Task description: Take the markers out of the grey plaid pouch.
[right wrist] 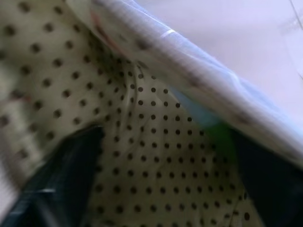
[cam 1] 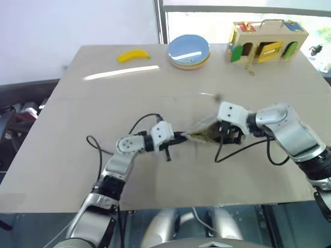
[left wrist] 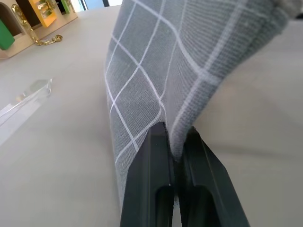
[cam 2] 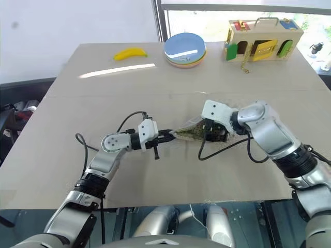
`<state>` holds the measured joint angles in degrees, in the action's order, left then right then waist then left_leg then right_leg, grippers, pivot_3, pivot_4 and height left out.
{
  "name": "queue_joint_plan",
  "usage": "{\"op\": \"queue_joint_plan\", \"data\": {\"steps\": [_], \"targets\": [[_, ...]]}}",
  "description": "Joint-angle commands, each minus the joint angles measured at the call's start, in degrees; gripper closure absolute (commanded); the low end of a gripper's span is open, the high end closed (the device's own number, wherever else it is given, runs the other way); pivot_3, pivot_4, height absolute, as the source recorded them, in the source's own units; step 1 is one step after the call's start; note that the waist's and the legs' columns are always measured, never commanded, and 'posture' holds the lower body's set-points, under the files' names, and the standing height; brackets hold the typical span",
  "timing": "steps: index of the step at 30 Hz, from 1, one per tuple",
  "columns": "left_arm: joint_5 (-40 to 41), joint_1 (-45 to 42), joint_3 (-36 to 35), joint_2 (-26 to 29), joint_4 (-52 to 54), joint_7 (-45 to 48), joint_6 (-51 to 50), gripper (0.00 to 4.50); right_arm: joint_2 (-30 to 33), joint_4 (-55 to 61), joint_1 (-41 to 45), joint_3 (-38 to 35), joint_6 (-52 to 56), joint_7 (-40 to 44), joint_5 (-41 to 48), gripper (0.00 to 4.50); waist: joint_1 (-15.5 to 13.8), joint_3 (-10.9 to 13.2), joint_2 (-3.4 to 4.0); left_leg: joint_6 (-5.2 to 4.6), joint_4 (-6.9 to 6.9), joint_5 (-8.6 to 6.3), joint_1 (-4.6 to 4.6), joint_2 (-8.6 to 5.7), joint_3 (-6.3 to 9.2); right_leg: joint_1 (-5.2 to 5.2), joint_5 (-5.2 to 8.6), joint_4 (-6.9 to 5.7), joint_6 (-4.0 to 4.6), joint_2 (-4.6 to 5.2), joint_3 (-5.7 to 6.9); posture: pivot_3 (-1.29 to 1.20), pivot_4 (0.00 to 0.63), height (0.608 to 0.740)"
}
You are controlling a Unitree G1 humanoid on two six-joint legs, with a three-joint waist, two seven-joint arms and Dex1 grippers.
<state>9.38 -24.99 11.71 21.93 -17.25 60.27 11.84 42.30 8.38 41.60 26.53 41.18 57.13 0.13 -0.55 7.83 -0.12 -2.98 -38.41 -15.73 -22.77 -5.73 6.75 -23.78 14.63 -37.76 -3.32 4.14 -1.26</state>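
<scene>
Your left gripper (left wrist: 176,156) pinches the pouch (cam 1: 204,132) corner shut, pouch stretching toward 3 o'clock. Your right gripper (right wrist: 161,189) stands wide inside its mouth; a green marker (right wrist: 220,135) lies just ahead.

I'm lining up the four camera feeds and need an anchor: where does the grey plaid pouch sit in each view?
Left eye view: the grey plaid pouch lies mid-table between the left gripper and the right gripper.
Right eye view: pouch just right of centre.
Left wrist view: plaid fabric pinched between the black fingers.
Right wrist view: its dotted yellowish lining, seen up close.
Shared landmark: the wooden latch box, its corner also in the left wrist view.
</scene>
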Motion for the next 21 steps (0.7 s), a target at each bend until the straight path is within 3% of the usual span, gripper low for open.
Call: {"op": "queue_joint_plan", "data": {"steps": [1,6,14,21], "targets": [[2.4,-0.7,-0.3,-1.1,0.0,1.6,-1.8,4.5,-2.2,-3.9,2.5,0.8,-4.7,-0.5,-2.3,0.05,0.0,0.0,0.0,0.0,0.0,0.0,0.0,0.0,0.0,0.0,0.0,0.0,0.0,0.0,0.01,0.0,0.15,0.74],[4.3,-1.6,0.1,-3.1,0.1,3.7,-4.7,4.5,-4.2,-9.2,4.8,2.8,-6.7,2.3,-4.5,0.05,0.1,0.0,0.0,0.0,-0.03,0.0,0.02,0.0,0.02,0.01,0.0,-0.04,0.0,-0.01,0.05,0.0,0.15,0.74],[18.1,1.6,-2.2,-2.4,13.4,9.2,-23.4,4.5,8.2,7.2,6.0,4.4,3.1,19.0,-2.2,0.05,0.0,0.1,0.08,-0.01,0.01,0.0,-0.15,-0.01,0.08,-0.08,0.0,0.09,0.0,0.0,0.14,0.0,0.15,0.74],[23.5,4.6,-1.8,-0.2,19.7,10.5,-34.1,4.5,12.2,12.3,7.7,4.8,8.3,22.3,-0.9,0.05,0.7,0.1,0.08,0.01,0.0,0.01,-0.02,0.04,0.07,0.0,0.0,0.0,0.0,0.0,0.06,0.0,0.15,0.74]]}}
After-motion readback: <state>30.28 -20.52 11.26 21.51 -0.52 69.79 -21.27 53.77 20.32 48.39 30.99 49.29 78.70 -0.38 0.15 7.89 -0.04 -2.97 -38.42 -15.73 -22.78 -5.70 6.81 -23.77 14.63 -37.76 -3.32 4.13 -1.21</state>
